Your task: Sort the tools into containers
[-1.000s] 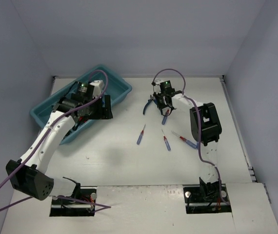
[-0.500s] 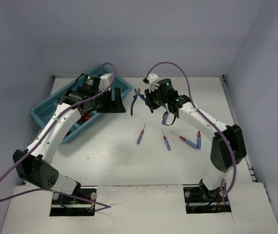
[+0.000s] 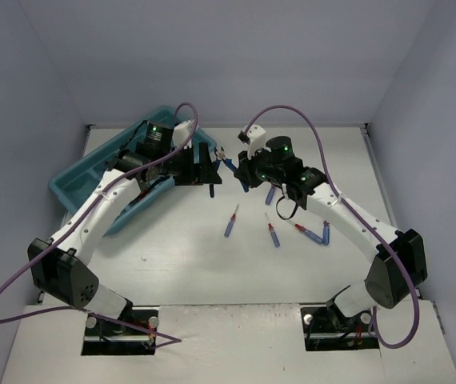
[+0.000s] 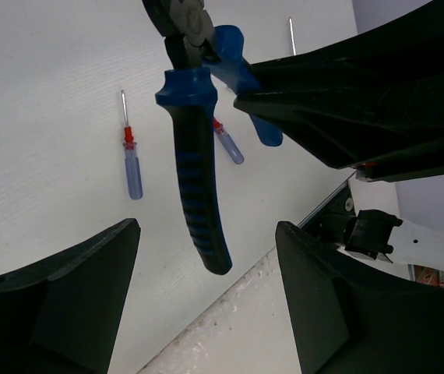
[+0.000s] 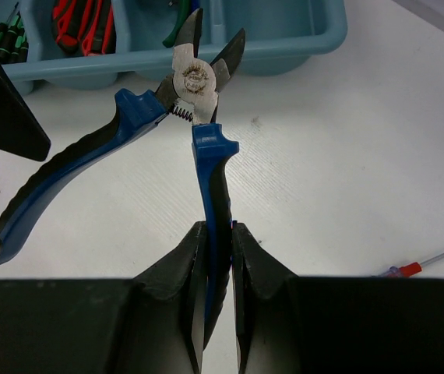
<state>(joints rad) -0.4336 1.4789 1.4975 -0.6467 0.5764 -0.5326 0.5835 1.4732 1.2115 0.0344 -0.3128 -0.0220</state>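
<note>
A flat white tabletop (image 3: 196,264) forms the floor of a small booth, closed in by plain pale lilac-grey walls (image 3: 212,56) at the back and on both sides. The surface is matte and finely ribbed in the wrist views, with a few dark specks. Along its near edge lies a rougher white board (image 3: 236,320) with two cut-outs where the arm bases are bolted. Purple cables (image 3: 308,140) loop above the arms.

Toward the far left corner a teal-blue rectangular plastic tray (image 3: 72,192) sits at an angle on the table. In the right wrist view one of its long compartments holds green-handled tools (image 5: 8,35) and the next holds red-handled tools (image 5: 82,23).

The two arms meet above bare table just beside the tray's right end. The right gripper (image 5: 218,234) has its fingers pressed tight on one handle of a pair of blue-and-black-handled steel cutting pliers (image 5: 193,82). It holds them off the surface, their parted tips pointing toward the tray. The left gripper (image 4: 206,234) has its fingers spread wide, and the pliers' free handle hangs between them, touching neither in the left wrist view.

Several thin screwdrivers with translucent blue handles and red collars (image 3: 232,220) lie scattered on the open tabletop nearer the bases, well apart from the tray.
</note>
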